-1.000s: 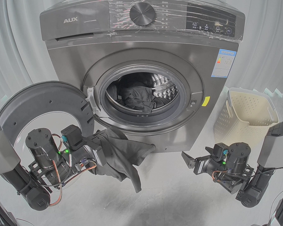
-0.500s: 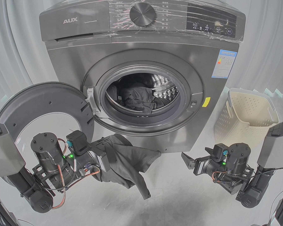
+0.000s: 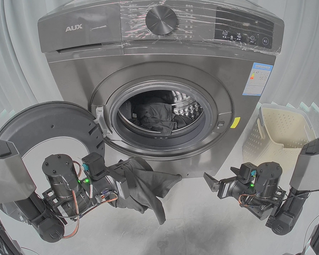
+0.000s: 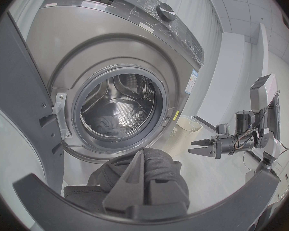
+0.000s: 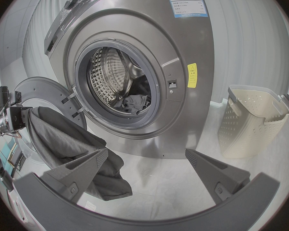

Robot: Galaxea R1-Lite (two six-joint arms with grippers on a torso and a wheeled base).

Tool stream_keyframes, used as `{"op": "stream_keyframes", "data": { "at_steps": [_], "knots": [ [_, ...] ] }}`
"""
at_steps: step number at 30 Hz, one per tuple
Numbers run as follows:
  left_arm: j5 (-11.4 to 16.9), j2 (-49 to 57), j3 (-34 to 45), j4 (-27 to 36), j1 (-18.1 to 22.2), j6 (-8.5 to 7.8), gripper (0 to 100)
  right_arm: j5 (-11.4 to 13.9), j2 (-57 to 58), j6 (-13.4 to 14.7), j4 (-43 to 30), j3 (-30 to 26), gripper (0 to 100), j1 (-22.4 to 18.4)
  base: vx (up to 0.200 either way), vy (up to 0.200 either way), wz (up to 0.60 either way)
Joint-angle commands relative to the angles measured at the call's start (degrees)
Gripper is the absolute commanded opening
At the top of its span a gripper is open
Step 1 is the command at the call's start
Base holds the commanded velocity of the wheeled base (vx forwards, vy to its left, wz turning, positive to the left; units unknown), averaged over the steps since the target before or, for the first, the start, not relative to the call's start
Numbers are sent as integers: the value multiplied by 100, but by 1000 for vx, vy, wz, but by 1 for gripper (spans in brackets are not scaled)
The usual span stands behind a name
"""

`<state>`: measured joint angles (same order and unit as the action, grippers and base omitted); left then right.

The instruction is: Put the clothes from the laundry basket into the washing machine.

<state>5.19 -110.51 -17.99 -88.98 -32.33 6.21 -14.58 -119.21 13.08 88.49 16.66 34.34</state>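
The grey washing machine (image 3: 159, 71) stands ahead with its round door (image 3: 49, 124) swung open to the left. Dark clothes (image 3: 156, 115) lie in the drum (image 4: 118, 106). My left gripper (image 3: 126, 181) is low in front of the door opening, shut on a dark grey garment (image 3: 145, 185) that droops down to the right; the cloth (image 4: 160, 167) bunches around the fingers (image 4: 136, 177). My right gripper (image 3: 210, 181) hangs open near the floor, right of the machine's front, its fingers (image 5: 93, 161) spread wide with nothing between them. The cream laundry basket (image 3: 283, 135) stands at the machine's right side.
The open door (image 5: 45, 93) takes up the space left of the drum opening. Pale floor (image 3: 188, 216) lies bare between the two arms. Curtains hang behind the machine. The basket (image 5: 250, 125) sits close behind the right arm.
The whole head view has shifted closer to the machine. The left gripper with the garment has moved a little to the right. The right arm has kept its pose.
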Motion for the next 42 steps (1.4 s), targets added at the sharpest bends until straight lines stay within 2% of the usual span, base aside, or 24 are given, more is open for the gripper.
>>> {"op": "stream_keyframes", "data": {
  "at_steps": [1,6,17,22,26,28,29,34,39,42],
  "knots": [
    [-1,-67,-11,-5,-1,4,0,-1,-14,2,1,3,100,11,200,0,0],
    [-10,-67,-2,-5,-28,4,0,-1,-14,2,1,3,100,11,200,0,0],
    [-45,-94,24,-5,-107,4,0,-1,3,2,1,-5,100,20,36,0,0],
    [-133,-94,42,-5,-388,21,0,-1,3,2,1,-5,100,29,40,0,0],
    [-185,-146,-64,-5,-731,118,0,-10,38,19,10,-14,100,266,0,0,0],
    [-185,-322,-187,3,-810,127,0,-10,38,19,10,-32,100,336,0,0,0],
    [-203,-533,-319,-5,-801,65,0,-10,47,19,10,-49,100,354,0,0,0],
    [-141,-1175,-881,-5,-722,91,0,-10,100,19,10,-102,100,433,0,0,0],
    [-168,-1544,-1488,-5,-520,39,0,-10,126,19,10,-111,100,451,0,0,0],
    [-185,-2027,-2252,-5,-291,39,0,-10,144,19,10,-111,100,442,0,0,0]
  ]
}}
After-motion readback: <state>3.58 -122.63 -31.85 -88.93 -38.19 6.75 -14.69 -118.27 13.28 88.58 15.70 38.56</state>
